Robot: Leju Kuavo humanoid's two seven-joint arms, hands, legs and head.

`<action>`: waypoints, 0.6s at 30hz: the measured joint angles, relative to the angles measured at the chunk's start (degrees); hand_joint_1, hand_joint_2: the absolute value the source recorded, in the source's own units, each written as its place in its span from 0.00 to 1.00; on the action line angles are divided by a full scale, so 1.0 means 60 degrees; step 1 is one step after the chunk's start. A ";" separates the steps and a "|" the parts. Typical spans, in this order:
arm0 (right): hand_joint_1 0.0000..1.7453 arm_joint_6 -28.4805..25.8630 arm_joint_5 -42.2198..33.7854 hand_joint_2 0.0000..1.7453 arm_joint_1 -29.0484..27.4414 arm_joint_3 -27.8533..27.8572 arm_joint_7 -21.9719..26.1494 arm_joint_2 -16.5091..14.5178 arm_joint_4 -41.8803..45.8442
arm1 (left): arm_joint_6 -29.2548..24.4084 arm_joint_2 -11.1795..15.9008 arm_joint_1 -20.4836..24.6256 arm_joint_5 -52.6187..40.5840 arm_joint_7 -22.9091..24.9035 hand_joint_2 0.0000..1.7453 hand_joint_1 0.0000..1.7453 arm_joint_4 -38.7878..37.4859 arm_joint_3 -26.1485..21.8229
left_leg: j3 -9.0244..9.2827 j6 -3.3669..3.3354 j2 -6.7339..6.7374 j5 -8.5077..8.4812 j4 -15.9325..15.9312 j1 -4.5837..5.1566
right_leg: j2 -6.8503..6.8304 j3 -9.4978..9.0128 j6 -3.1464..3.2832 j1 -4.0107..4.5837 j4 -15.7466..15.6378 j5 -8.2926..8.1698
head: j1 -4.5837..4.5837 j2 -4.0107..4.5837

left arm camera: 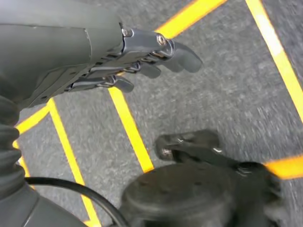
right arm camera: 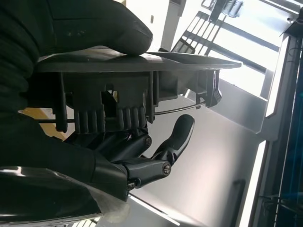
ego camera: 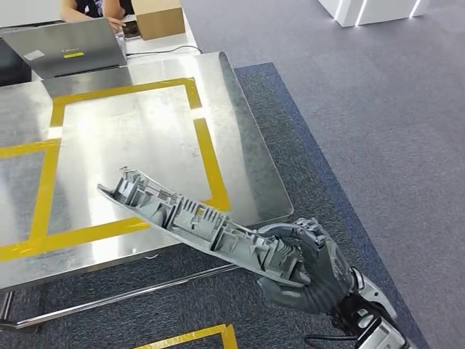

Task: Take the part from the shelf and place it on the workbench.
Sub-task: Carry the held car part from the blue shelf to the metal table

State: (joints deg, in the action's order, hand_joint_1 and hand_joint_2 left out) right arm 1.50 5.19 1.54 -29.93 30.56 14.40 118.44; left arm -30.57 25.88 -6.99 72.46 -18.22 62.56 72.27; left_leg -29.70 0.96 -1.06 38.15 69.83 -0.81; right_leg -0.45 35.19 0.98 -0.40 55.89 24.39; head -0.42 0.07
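Grey-blue carpet fills the right half of the head view, and a shiny metal workbench (ego camera: 241, 145) marked with yellow tape lines (ego camera: 205, 153) takes up the left and centre. At the upper left an open grey laptop (ego camera: 65, 47) and a cardboard box (ego camera: 158, 17) sit on a white table beyond it, with a person's arms (ego camera: 90, 9) at the top edge. In the lower right the right hand (ego camera: 309, 265) grips one end of the long grey ribbed plastic part (ego camera: 186, 214), which slants up and left, its free end over the bench's near edge, tilted and clear of the surface.

Left wrist view: the left hand (left arm camera: 143, 59) hangs above carpet crossed by yellow floor tape (left arm camera: 130, 127), its fingers (left arm camera: 185, 54) stretched out side by side, holding nothing.

Right wrist view: the thumb (right arm camera: 103, 26) presses on the part's flat face (right arm camera: 143, 61), while darker fingers (right arm camera: 178, 135) curl under its ribbed side; bright ceiling panels lie behind.
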 joint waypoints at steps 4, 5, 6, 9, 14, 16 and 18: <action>1.00 0.0040 0.0034 1.00 0.0051 -0.0055 0.0008 0.0019 0.0000 | -0.0072 0.0070 0.0012 0.0033 -0.0059 1.00 0.00 -0.0001 0.0158 | -0.0499 0.0187 0.0189 -0.0457 -0.0790 -0.0114 | -0.0303 -0.0591 -0.0130 -0.0087 0.0029 0.0484 | -0.0002 0.0000; 1.00 0.0055 0.0042 1.00 0.0057 -0.0075 0.0011 0.0023 0.0000 | -0.0086 0.0080 0.0019 0.0039 -0.0071 1.00 0.00 -0.0001 0.0197 | -0.0469 0.0226 0.0390 -0.1013 -0.1279 -0.0118 | -0.0375 -0.0714 -0.0184 -0.0093 0.0054 0.0589 | 0.0003 0.0000; 1.00 0.0066 0.0047 1.00 0.0064 -0.0096 0.0016 0.0027 0.0003 | -0.0095 0.0081 0.0041 0.0048 -0.0079 1.00 0.00 0.0000 0.0231 | -0.0453 0.0201 0.0604 -0.1383 -0.1673 -0.0106 | -0.0439 -0.0797 -0.0248 -0.0081 0.0082 0.0680 | 0.0032 0.0000; 1.00 0.0080 0.0054 1.00 0.0091 -0.0142 0.0024 0.0045 0.0036 | -0.0115 0.0079 0.0101 0.0081 -0.0089 1.00 0.00 -0.0003 0.0277 | -0.0515 -0.0088 0.0758 -0.1600 -0.1917 -0.0037 | -0.0694 -0.0933 -0.0462 -0.0022 0.0098 0.0897 | 0.0046 0.0000; 1.00 0.0081 0.0051 1.00 0.0126 -0.0220 0.0033 0.0090 0.0075 | -0.0134 0.0088 0.0137 0.0093 -0.0102 1.00 0.00 -0.0005 0.0304 | -0.0492 -0.0369 0.0226 -0.1703 -0.1937 -0.0029 | -0.0089 -0.0298 -0.0631 -0.0075 0.1638 0.1930 | -0.0059 0.0000; 1.00 0.0081 0.0053 1.00 0.0124 -0.0242 0.0036 0.0105 0.0080 | -0.0165 0.0092 0.0155 0.0100 -0.0116 1.00 0.00 -0.0005 0.0343 | -0.0490 -0.0417 0.0005 -0.1688 -0.1932 0.0030 | 0.0018 0.0340 -0.0577 -0.0043 0.2823 0.2316 | -0.0065 0.0000; 1.00 0.0081 0.0056 1.00 0.0123 -0.0252 0.0036 0.0122 0.0080 | -0.0211 0.0100 0.0160 0.0116 -0.0146 1.00 0.00 -0.0005 0.0405 | -0.0456 -0.0448 -0.0247 -0.1669 -0.1929 0.0104 | 0.0075 0.0481 -0.0438 0.0014 0.2787 0.1969 | -0.0064 0.0000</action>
State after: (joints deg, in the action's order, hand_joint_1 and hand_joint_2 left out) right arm 1.99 5.52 2.28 -31.44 30.77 15.13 118.92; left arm -31.84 26.48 -6.03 73.15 -19.10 62.53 74.70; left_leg -32.44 -1.73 -2.54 28.13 58.26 -0.19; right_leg 0.01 38.08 -1.65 -0.32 72.61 36.21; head -0.81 0.07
